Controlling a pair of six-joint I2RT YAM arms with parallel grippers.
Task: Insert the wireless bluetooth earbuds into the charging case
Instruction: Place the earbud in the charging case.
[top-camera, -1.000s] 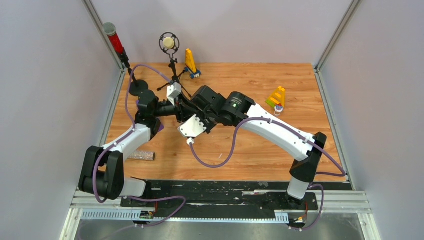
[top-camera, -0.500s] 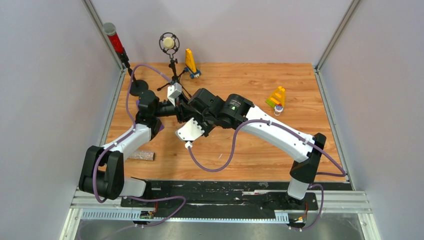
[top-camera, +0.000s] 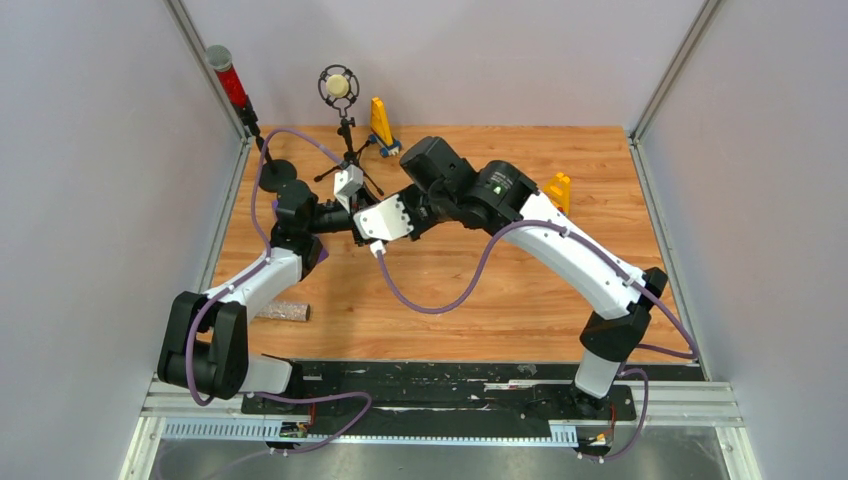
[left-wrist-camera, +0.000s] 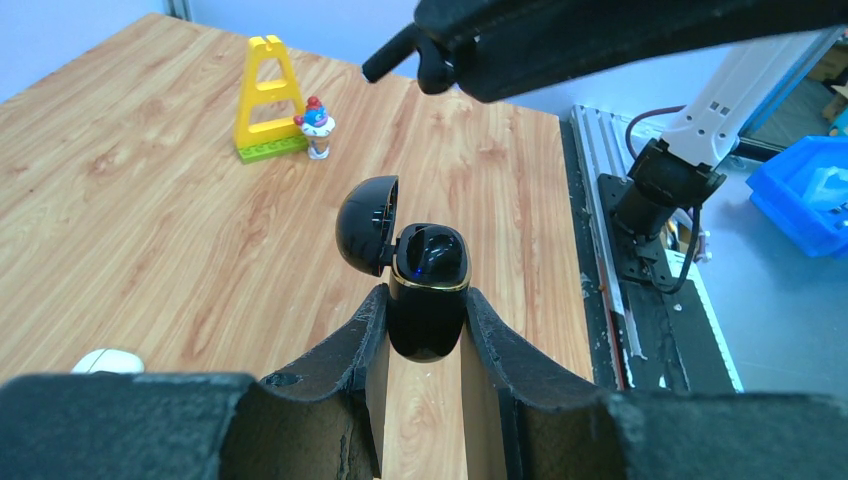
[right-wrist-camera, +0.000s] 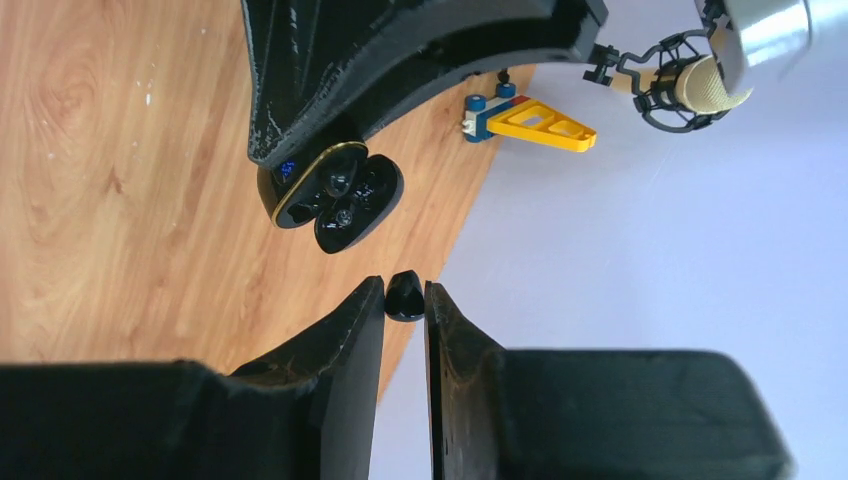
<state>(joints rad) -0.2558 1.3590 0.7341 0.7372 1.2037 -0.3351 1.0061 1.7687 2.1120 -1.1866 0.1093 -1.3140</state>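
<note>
Black earbud (right-wrist-camera: 405, 297) pinched in right hand (right-wrist-camera: 404, 293), just off open charging case (left-wrist-camera: 428, 270) clamped in left hand (left-wrist-camera: 425, 302); insertion pending, requiring alignment over a well.

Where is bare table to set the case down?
Free: the near-centre wood around the purple cable; the rear right corner beyond the right-hand yellow toy. Crowded: rear left, around the microphone stand and the left gripper holding the charging case.
</note>
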